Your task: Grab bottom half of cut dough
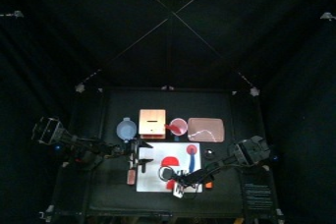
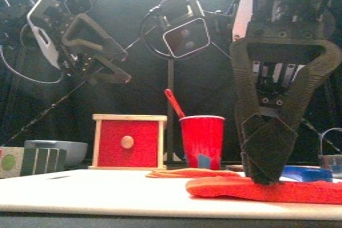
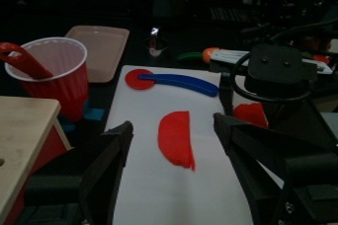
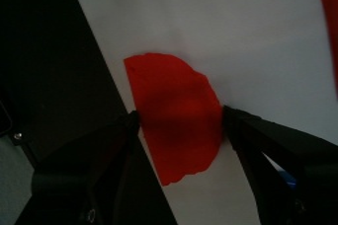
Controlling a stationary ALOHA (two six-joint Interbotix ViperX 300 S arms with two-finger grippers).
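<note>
The bottom half of cut dough (image 4: 172, 96), a flat red half-disc with one straight edge, lies on the white mat (image 4: 264, 61) near its front edge. My right gripper (image 4: 181, 120) is down over it, open, one jaw on each side of the lump; the front view shows the right gripper (image 2: 271, 172) with its tips at the dough (image 2: 221, 188). The other red half (image 3: 176, 138) lies apart, toward the mat's middle. My left gripper (image 3: 172, 125) hangs open and holds nothing, raised at the table's left.
A blue-handled cutter (image 3: 179, 82) with a red wheel lies at the mat's far end. Behind it stand a red cup (image 2: 203, 140) holding a stick, a wood-framed red box (image 2: 130, 140) and a pink tray (image 3: 99, 41).
</note>
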